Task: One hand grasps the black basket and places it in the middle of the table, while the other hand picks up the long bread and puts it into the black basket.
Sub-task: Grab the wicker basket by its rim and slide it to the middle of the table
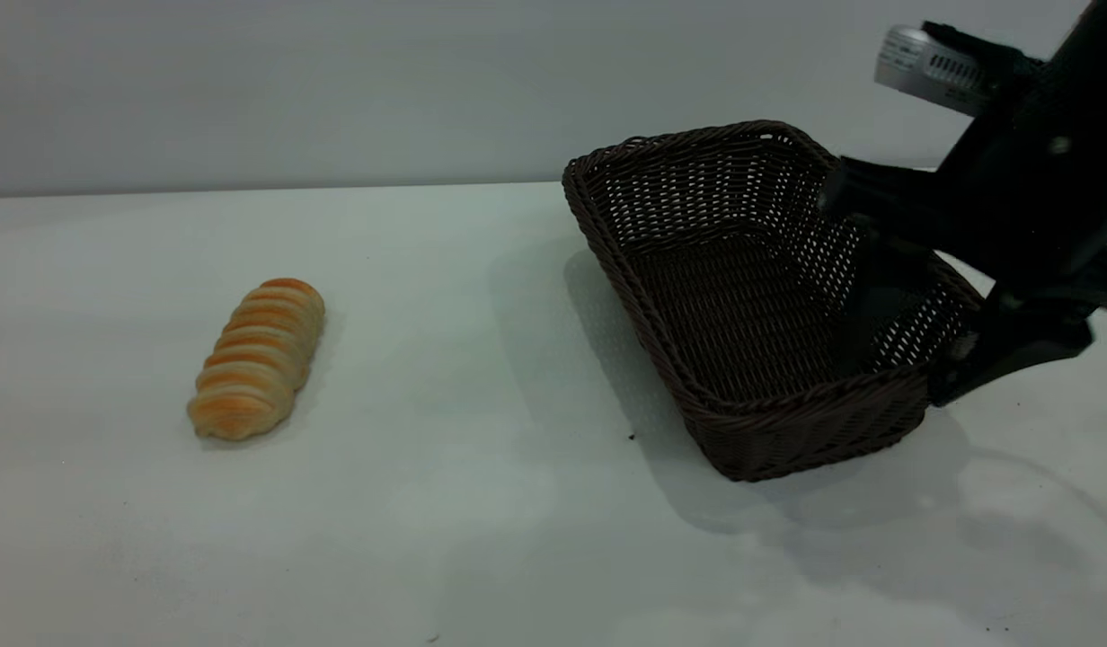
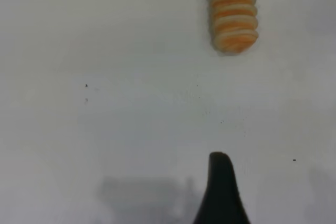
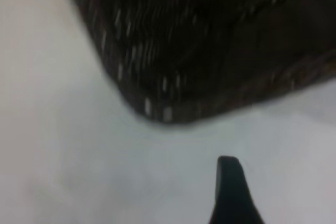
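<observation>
Nearest, the bread (image 1: 258, 358) lies on the counter (image 1: 482, 539) at the left, well apart from the basket (image 1: 751, 296). Farther right, the right tool (image 1: 913, 296) straddles the tilted basket's right wall; whether it is clamped on it cannot be told. Whether the left tool (image 2: 220, 192) is open cannot be told either.

Right gripper (image 1: 913, 296) straddles the right wall of the tilted black basket (image 1: 742, 296); long bread (image 1: 257, 358) well apart.

We see the black basket (image 1: 751, 314) as dark brown-black open wickerwork with pale light showing through its sides. The long bread (image 1: 259, 358) is banded golden-orange and cream, and the table (image 1: 446, 503) is pale white-grey with tiny dark specks.
</observation>
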Tool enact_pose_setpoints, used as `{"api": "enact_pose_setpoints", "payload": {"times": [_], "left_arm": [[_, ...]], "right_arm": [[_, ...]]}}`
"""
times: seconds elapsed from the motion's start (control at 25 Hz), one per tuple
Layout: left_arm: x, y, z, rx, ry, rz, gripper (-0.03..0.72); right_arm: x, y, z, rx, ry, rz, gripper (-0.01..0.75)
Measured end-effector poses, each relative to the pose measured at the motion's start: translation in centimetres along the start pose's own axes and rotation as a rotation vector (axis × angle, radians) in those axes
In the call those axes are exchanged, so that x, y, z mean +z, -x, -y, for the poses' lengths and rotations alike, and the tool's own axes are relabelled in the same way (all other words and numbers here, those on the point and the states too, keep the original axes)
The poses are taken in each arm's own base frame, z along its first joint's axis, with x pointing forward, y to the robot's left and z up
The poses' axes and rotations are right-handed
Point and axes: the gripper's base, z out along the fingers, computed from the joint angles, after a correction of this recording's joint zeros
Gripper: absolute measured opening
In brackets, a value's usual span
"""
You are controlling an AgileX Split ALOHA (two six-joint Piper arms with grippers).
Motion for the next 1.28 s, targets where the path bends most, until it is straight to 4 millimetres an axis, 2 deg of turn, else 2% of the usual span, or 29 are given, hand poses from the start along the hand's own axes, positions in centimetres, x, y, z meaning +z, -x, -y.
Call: {"api": "enact_pose_setpoints", "payload": {"times": [0.16,0.32,0.84,1.28], "left_arm": [[0.0,0.0,-0.1,0.005,0.006,0.000,0.590],[0.0,0.0,-0.1,0.011,0.013,0.003,0.590],[0.0,0.1,-0.1,0.013,0.015,0.007,0.590],[0.0,0.1,-0.1,0.013,0.015,0.013,0.590]], "right_arm": [[2.2,0.2,0.7,0.179,-0.031,-0.011,0.509],[3.7,0.2,1.1,0.267,-0.041,-0.018,0.509],[3.7,0.1,0.7,0.301,-0.007,-0.038,0.509],[3.8,1.2,0.3,0.484,0.060,0.058,0.509]]}}
